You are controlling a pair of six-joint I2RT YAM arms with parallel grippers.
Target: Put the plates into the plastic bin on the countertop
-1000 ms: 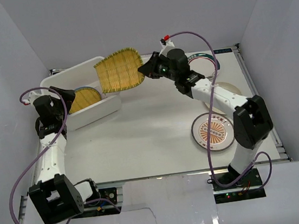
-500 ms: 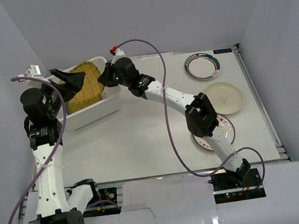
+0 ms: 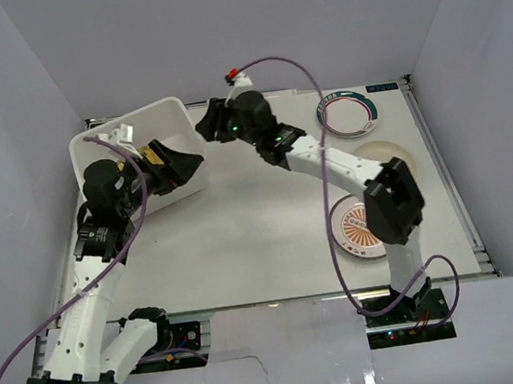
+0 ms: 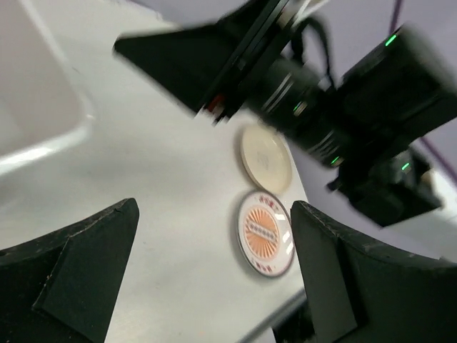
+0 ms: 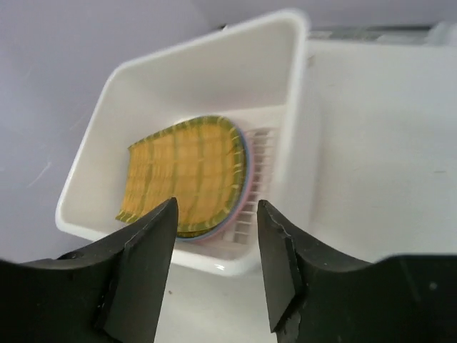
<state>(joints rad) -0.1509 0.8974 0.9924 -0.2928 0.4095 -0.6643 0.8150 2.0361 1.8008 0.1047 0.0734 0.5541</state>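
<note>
One plastic bin (image 5: 214, 71) sits just ahead of the right gripper (image 5: 216, 207). In it one yellow woven plate (image 5: 182, 175) lies on top, with the rims of lower plates (image 5: 214, 236) showing beneath; how many cannot be told. Three plates lie outside the bin. One orange-patterned plate (image 4: 265, 232) and one cream plate (image 4: 265, 157) are ahead of the left gripper (image 4: 214, 211), and one green-rimmed plate (image 3: 348, 112) is behind the right gripper.
</note>
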